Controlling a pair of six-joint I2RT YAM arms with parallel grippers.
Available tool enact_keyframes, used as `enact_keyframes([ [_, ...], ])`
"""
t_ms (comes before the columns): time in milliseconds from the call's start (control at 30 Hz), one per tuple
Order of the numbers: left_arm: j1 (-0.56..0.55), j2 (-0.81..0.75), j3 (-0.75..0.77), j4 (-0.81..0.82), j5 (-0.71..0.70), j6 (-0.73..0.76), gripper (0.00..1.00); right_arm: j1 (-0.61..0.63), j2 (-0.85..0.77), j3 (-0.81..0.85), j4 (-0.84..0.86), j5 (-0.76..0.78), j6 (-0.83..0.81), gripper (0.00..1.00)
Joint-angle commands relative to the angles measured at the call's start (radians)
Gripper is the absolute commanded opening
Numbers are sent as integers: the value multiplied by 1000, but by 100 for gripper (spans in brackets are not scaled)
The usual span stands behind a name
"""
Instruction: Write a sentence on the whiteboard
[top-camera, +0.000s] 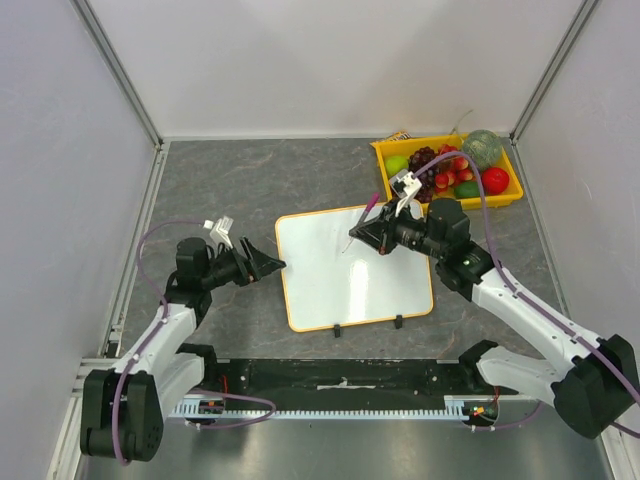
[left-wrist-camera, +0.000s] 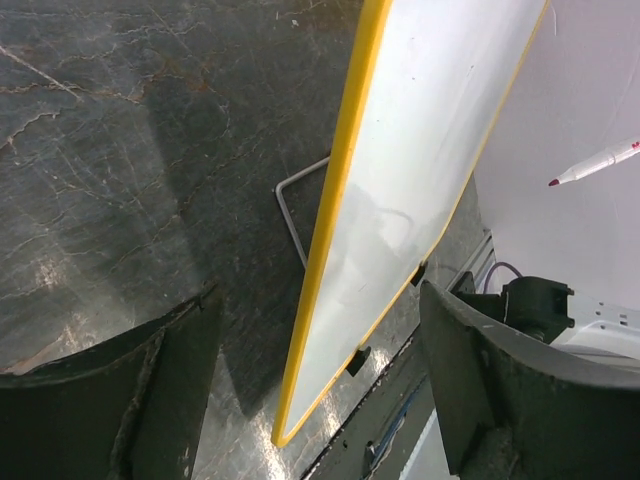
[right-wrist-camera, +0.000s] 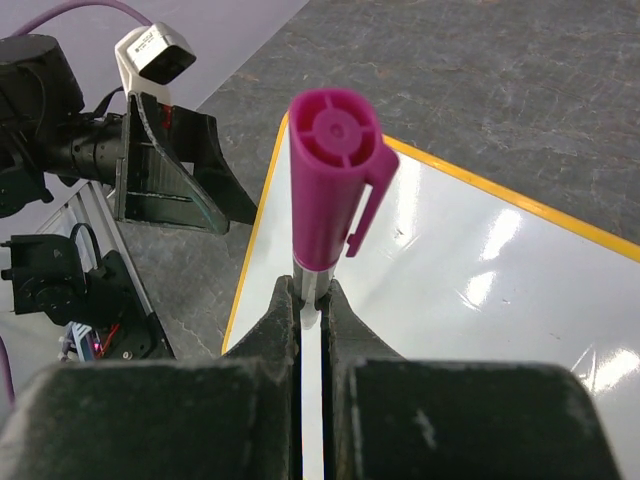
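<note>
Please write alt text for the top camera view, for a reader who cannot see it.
Seen from above, the right gripper holds a marker, tip over the upper part of an orange-rimmed whiteboard that shows no writing. The left gripper stands open at the board's left edge; a yellow fruit tray sits far right.

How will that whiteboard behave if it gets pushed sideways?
The whiteboard looks thin, flat and rigid, so it would probably slide whole rather than bend. Propped at a tilt on a wire stand, it likely shifts easily and could tip.
</note>
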Motion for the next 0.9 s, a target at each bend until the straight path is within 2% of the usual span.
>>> enact_keyframes([
  [0, 5, 57, -32, 234, 61, -58, 82, 24, 34, 35, 104, 26, 26, 0],
  [133, -17, 122, -61, 390, 46, -87, 82, 39, 57, 35, 136, 26, 41, 0],
  [333, -112, 246, -35, 518, 50, -67, 80, 52, 76, 41, 144, 40, 44, 0],
  [633, -142, 349, -89, 786, 73, -82, 74, 52, 79, 47, 121, 57, 37, 0],
  [867, -164, 386, -112, 808, 61, -22, 72, 52, 76, 53, 104, 67, 31, 0],
])
